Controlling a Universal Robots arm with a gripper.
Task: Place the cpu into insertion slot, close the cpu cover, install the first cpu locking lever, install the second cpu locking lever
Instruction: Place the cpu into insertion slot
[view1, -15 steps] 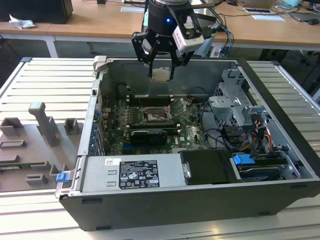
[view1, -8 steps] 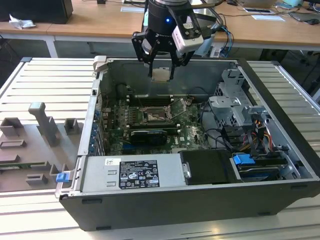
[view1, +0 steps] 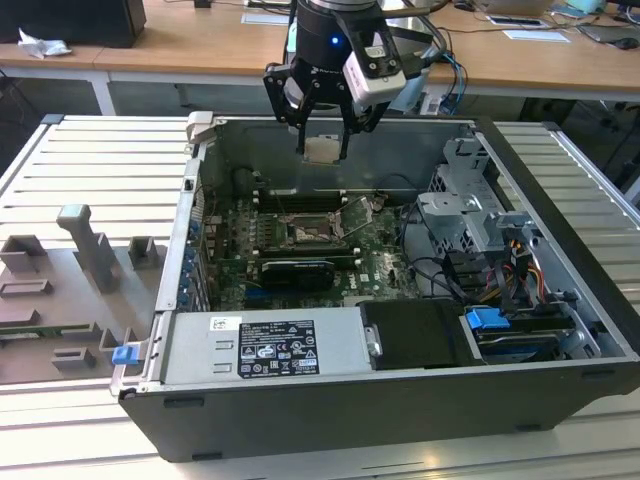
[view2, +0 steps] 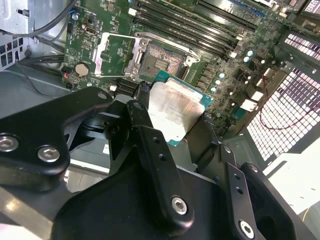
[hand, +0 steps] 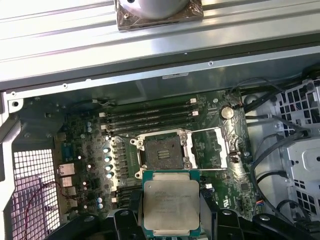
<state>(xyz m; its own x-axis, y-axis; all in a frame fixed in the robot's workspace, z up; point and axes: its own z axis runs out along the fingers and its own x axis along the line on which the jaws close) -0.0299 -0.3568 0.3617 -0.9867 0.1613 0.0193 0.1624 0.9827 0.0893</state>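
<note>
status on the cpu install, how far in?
Done: nothing seated yet. The insertion slot lies bare and the cpu cover stands open. In hand: the gripper holds the cpu, clear of the slot. Left: all four steps.

Robotics lab, open computer case (view1: 330, 410) on slatted metal bench (view1: 90, 160), desks (view1: 200, 45) behind

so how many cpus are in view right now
1. The cpu is held in the gripper above the open computer case. The insertion slot holds none, and its cpu cover stands open.
</note>
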